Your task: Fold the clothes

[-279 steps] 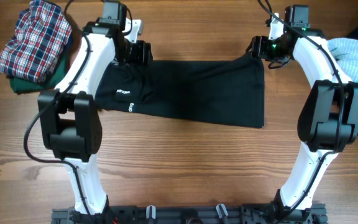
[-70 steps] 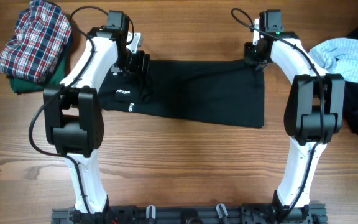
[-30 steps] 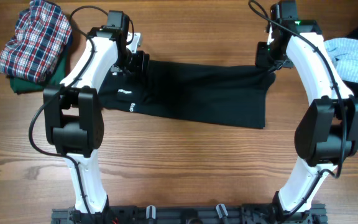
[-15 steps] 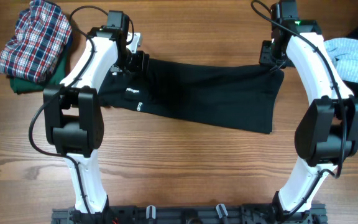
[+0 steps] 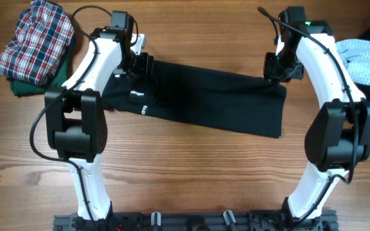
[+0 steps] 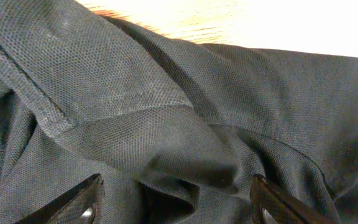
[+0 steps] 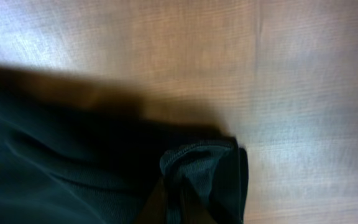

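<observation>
Under my left pincer (image 6: 176, 208) matt black T-shirt (image 6: 166, 124), fine pitted knit cloth, dull and soft, bench (image 5: 185, 173) smooth brown grained wood, my arm shells (image 5: 98, 61) glossy white plastic.

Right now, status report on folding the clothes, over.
Left gripper open, astride a ridge of the black fabric T-shirt. Right gripper shut on its far corner. Plaid garment and light blue garment lie aside, not blocking.

Black T-shirt (image 5: 204, 102), folded band stretched across table centre.
</observation>
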{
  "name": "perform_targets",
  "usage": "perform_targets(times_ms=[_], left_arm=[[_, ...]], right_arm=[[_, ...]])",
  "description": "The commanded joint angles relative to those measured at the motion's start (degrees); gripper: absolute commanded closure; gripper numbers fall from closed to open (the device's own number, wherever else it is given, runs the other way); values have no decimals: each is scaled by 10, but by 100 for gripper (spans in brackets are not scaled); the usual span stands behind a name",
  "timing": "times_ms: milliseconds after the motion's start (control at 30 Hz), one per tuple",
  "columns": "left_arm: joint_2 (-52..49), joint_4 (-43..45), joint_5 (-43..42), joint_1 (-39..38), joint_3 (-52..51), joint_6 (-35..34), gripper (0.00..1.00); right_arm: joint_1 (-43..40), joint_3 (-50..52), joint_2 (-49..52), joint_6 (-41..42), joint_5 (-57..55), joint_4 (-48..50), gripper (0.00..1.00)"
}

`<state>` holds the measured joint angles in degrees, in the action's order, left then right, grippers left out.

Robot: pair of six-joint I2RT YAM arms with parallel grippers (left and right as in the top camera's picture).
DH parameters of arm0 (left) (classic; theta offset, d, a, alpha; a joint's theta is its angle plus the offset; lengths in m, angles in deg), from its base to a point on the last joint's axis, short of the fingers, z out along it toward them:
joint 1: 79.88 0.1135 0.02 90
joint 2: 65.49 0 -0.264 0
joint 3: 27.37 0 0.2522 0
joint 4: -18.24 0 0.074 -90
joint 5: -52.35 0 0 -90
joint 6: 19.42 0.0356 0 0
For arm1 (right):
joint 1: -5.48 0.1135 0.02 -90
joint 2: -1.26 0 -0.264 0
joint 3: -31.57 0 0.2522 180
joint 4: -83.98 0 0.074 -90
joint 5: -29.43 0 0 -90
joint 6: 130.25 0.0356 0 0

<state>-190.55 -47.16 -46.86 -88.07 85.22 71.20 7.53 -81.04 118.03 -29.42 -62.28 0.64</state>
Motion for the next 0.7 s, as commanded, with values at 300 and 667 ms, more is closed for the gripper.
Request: perform_targets(times_ms=[300, 667], left_arm=[[-7, 1, 14, 3, -4, 7, 25], [-7, 1, 14, 3, -4, 7, 25]], right_arm=[[-15, 18, -12, 21, -59, -68, 96], [-30, 112, -11, 47, -103, -12, 96]])
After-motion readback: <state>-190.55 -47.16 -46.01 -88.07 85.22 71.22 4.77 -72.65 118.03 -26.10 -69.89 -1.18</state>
